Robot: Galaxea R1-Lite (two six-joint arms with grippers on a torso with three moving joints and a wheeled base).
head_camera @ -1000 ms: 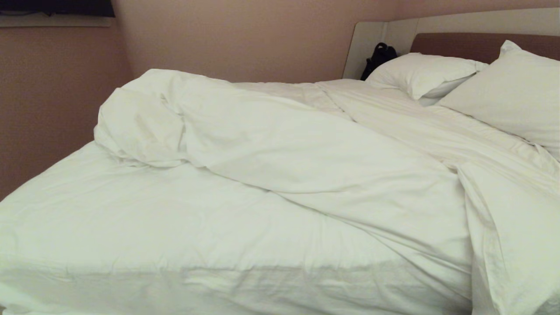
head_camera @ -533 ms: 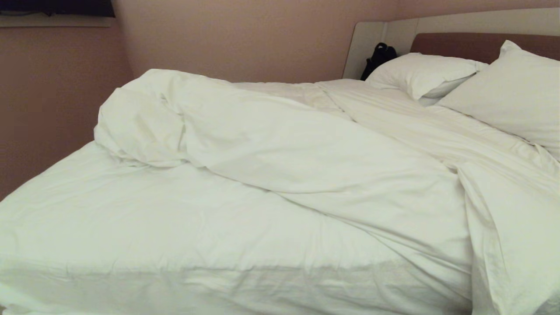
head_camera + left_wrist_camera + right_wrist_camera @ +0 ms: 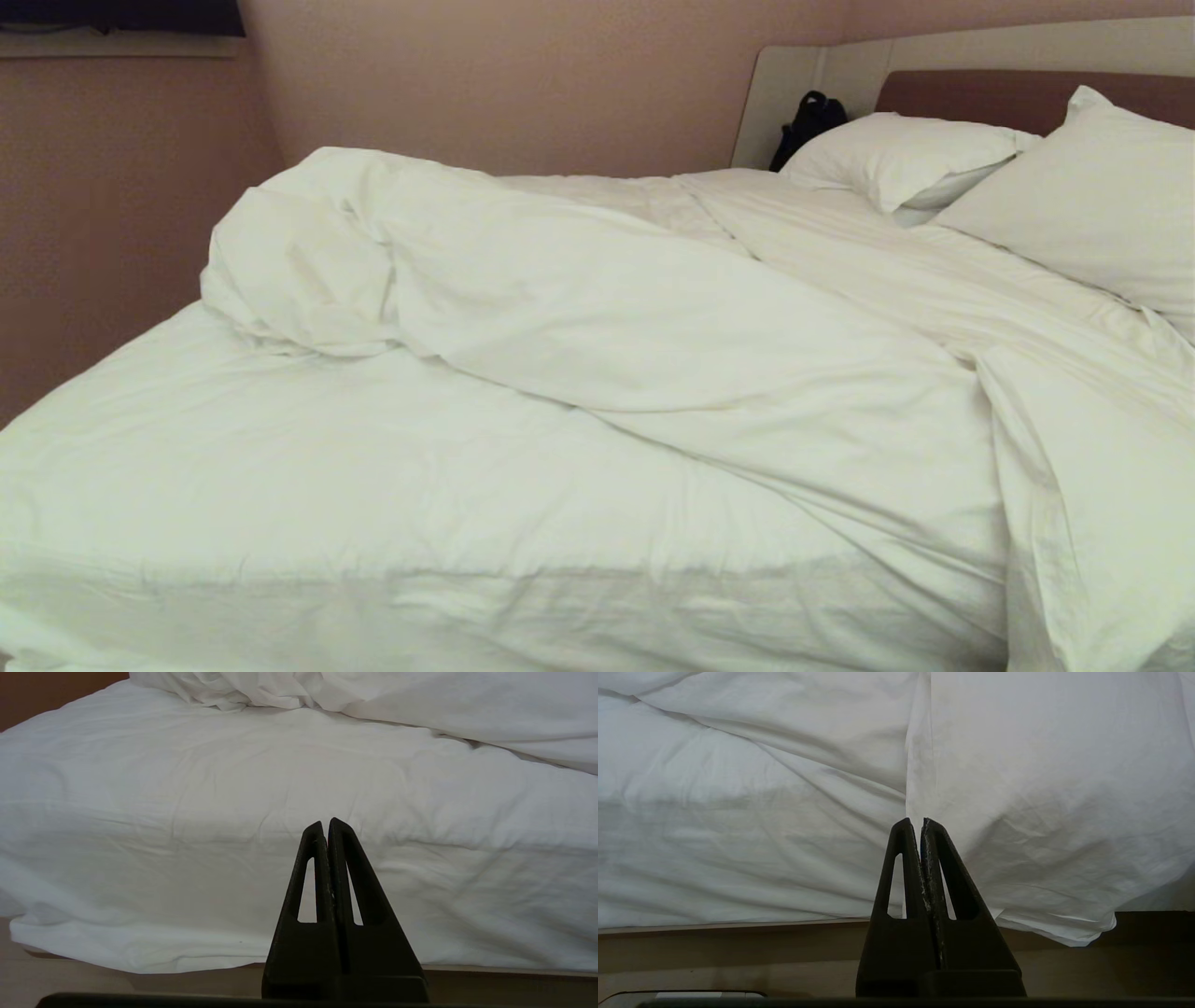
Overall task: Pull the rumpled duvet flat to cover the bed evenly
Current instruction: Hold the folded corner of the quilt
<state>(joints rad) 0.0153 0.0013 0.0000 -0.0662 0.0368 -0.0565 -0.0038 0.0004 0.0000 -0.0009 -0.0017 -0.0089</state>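
Across the middle of the head view, the duvet (image 3: 653, 327) lies bunched in a thick ridge running from a crumpled heap at the upper left of the frame down to the lower right, where one corner spills over the edge of the bed (image 3: 803, 103). The lower left of that frame shows only bare sheet (image 3: 280, 467), so that part of the mattress is uncovered. Two pillows (image 3: 980, 177) sit at the upper right against the headboard, with a dark bag (image 3: 810, 119) beside them.

Neither arm shows in the head view. In its own wrist view the left gripper (image 3: 325, 826) has its fingers pressed together with nothing between them, aimed at the bare sheet on the side of the bed, with the duvet heap far off at the top of that frame. The right gripper (image 3: 915, 823) is likewise closed on nothing, but the hanging duvet fold (image 3: 1041, 812) fills the frame just beyond and beside its tips.

The right arm looks the nearer one to the duvet. The likely need is to drag the fabric across its ridge, toward the bare lower-left area.
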